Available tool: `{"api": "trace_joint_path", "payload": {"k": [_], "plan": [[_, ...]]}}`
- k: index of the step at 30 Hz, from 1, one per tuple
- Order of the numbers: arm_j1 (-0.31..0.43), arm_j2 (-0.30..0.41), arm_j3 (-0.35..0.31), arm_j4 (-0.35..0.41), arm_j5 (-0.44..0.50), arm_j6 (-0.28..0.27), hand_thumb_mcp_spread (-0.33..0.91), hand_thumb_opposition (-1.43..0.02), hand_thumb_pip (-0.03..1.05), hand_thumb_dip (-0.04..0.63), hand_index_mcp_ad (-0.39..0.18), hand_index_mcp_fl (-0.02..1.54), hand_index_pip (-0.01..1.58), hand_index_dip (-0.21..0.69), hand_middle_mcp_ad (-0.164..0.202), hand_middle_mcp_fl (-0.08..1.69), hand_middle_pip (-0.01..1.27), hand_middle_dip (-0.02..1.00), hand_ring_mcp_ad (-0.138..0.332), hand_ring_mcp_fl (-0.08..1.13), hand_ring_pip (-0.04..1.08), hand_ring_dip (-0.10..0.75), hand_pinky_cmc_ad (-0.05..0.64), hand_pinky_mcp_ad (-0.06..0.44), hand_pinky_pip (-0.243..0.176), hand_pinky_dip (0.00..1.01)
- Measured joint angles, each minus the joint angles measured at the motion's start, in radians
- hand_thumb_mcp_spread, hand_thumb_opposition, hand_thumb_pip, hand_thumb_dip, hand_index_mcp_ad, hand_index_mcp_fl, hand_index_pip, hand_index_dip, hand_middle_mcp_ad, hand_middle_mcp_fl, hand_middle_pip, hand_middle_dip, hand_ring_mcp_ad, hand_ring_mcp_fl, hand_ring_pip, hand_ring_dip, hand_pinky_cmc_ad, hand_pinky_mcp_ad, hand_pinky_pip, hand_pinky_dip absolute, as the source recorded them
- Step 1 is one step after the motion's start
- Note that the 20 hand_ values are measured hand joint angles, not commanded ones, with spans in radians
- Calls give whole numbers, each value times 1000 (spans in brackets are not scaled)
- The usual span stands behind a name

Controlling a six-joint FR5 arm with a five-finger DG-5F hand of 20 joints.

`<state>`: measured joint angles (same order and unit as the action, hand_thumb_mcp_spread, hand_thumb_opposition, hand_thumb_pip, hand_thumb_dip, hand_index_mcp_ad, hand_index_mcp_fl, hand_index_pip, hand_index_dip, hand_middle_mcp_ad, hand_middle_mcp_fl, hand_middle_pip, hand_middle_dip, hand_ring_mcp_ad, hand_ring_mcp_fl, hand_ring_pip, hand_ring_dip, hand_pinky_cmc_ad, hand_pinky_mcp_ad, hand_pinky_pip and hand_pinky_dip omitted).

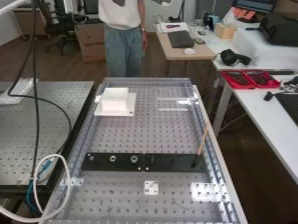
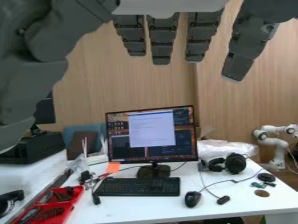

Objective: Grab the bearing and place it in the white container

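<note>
At seven o'clock from high view's centre: three small round silvery metal pieces (image 1: 113,158) on flat black plate (image 1: 101,165); which is bearing, unclear. White boxy container (image 1: 116,100) at ten.

Wrist view: dark-grey robot hand (image 2: 161,40), fingers straight, apart.

Robotics lab: perforated metal worktop (image 1: 123,137), robot hand (image 2: 161,40) with straight fingers, white robot arm (image 2: 271,129) near a wood-look wall, white desk (image 2: 126,212) with monitor (image 2: 151,136), keyboard (image 2: 138,187), headphones (image 2: 235,163) and red tool tray (image 2: 78,193).
</note>
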<state>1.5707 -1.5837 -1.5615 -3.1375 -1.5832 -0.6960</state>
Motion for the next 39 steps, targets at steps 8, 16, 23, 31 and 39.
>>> {"api": "trace_joint_path", "payload": {"k": [8,16,23,31,39], "plan": [[0,-1,-1,-1,3,-1,215,-668,333,26,7,24,77,16,91,-12,143,155,168,-2,101,63,435,344,-75,337],[0,-1,-3,3,4,-1,215,-665,333,26,9,24,79,16,93,16,147,157,168,-3,105,63,445,344,-91,337],[1,-2,-7,8,7,1,216,-681,333,26,9,24,79,16,93,16,147,157,168,-3,105,63,445,354,-91,337],[1,0,-23,20,13,5,216,-681,374,24,5,24,79,16,89,16,147,157,171,0,105,63,445,354,-91,337],[4,-5,-70,62,25,7,216,-681,374,24,5,24,79,16,89,16,147,157,171,0,105,63,445,354,-91,337]]}}
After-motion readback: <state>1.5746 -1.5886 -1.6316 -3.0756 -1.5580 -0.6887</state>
